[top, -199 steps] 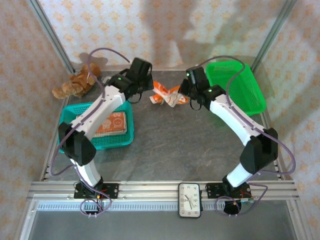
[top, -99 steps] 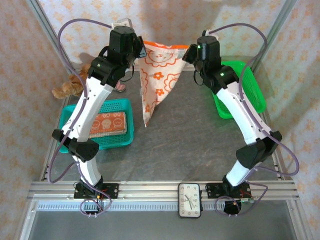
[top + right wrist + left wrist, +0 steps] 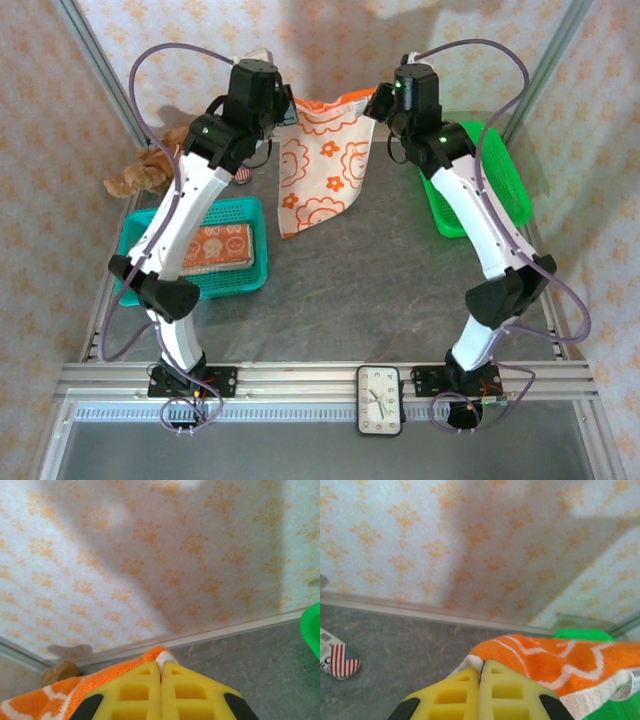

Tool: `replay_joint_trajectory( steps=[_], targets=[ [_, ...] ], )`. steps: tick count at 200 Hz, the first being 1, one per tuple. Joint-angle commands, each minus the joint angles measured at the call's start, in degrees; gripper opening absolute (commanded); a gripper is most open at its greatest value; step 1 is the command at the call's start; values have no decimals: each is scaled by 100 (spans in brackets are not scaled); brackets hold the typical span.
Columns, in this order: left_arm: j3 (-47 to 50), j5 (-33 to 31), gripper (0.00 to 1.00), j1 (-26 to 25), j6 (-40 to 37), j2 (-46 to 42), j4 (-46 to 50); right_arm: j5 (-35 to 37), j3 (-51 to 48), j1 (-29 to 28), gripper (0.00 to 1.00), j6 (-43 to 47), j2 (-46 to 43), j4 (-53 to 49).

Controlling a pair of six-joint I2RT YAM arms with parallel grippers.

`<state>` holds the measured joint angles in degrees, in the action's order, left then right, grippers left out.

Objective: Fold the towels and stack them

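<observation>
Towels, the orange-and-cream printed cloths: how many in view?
2. One orange-and-cream printed towel hangs between the left gripper and right gripper; one folded towel lies in the teal plastic basket. Others may hide behind the arms.

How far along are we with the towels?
Done: one folded towel lies in the teal basket. In hand: the left gripper and right gripper are each shut on a top corner of an orange-printed towel, hanging spread above the table. Left: fold it and stack it on the first.
</observation>
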<state>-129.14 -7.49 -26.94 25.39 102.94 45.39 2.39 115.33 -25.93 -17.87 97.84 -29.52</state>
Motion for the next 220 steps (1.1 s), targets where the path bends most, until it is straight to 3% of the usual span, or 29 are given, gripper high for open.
replay_joint_trajectory(
  steps=[1,57,116,157,220],
  targets=[
    [460,-105,0,-226,-148,-744,-319,-278,-321,-29,0,106,-785,104],
    [1867,-364,0,-809,-18,-2128,-636,-272,-1623,-365,0,196,-2348,158],
    [2121,-867,0,-1451,42,-2776,-497,115,-2010,-660,0,6,-3324,-92],
    [1580,-958,0,-1265,-97,-2106,-151,912,-1667,-573,0,-94,-2660,-496],
    [1082,296,0,181,-52,-233,-611,-181,-1034,417,0,-274,-550,-109]
  ],
)
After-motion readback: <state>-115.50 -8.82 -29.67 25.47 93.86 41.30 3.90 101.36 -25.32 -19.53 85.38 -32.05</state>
